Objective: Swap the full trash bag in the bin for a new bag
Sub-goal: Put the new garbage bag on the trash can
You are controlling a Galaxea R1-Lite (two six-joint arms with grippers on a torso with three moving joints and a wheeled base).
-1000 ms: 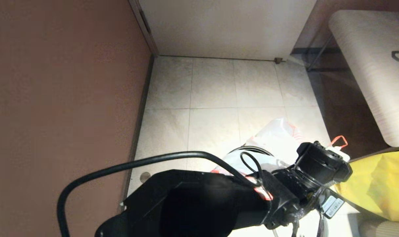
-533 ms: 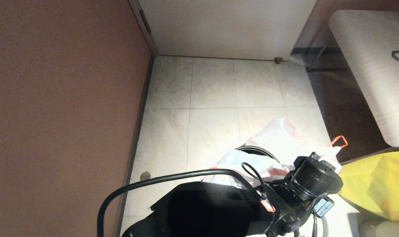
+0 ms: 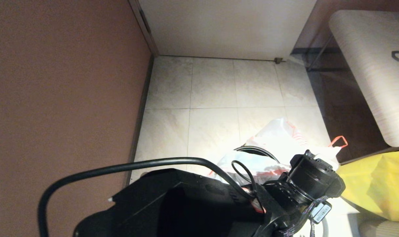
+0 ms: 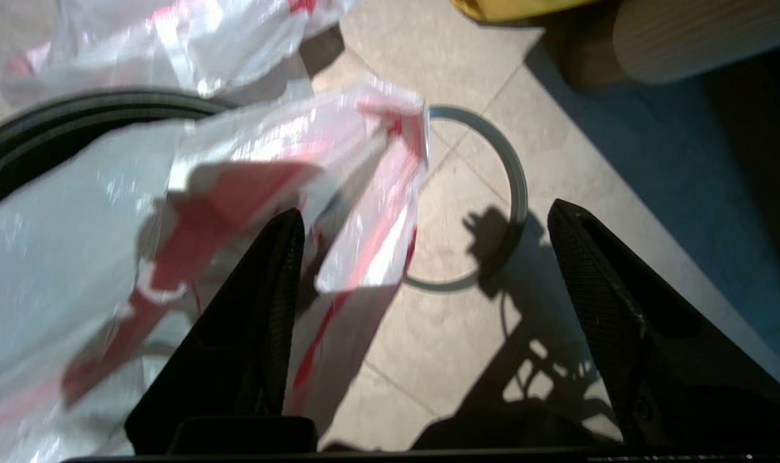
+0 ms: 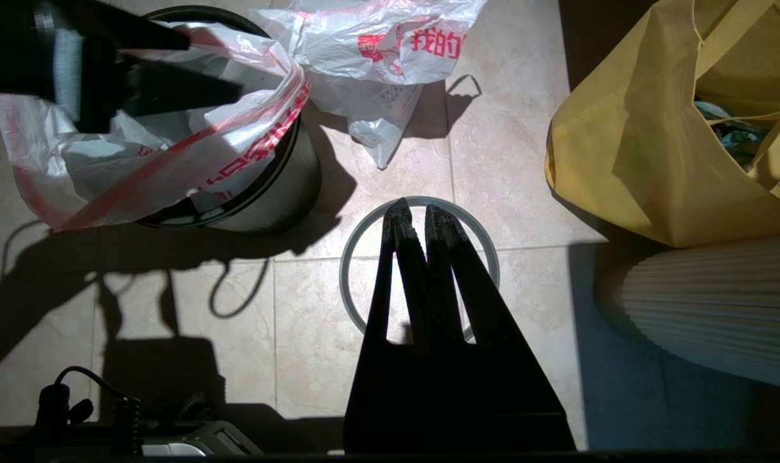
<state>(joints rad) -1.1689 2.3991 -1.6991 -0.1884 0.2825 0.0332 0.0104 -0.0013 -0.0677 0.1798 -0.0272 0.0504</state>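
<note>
Looking down from the head camera, you see the tiled floor (image 3: 212, 98) between a brown wall on the left and a pale door at the far edge. Your left arm (image 3: 192, 204) fills the near part of this view and reaches toward the bin.

At the right edge of the floor stands the big yellow bag (image 5: 627, 141), open, with a ribbed pale object (image 5: 705, 308) just beside it.

The bin (image 5: 280, 186) stands on the floor, black and round. A white bag with a red hem (image 5: 171, 161) is draped over its mouth and hangs down its outer side. I cannot tell if this one has bottles inside. A second white bag with red print (image 5: 377, 58) lies on the floor at the far side of the bin, touching it, with a red loop (image 3: 339, 141) sticking out.

The left gripper (image 4: 422, 257) is over the bin's edge, its jaws spread wide; one finger (image 4: 261, 302) touches the red hem, but nothing is pinched.

The grey hoop (image 5: 357, 257) lies flat on the floor, apart from the bin. The right gripper (image 5: 422, 215) hangs above the hoop with its jaws pressed together on nothing.
</note>
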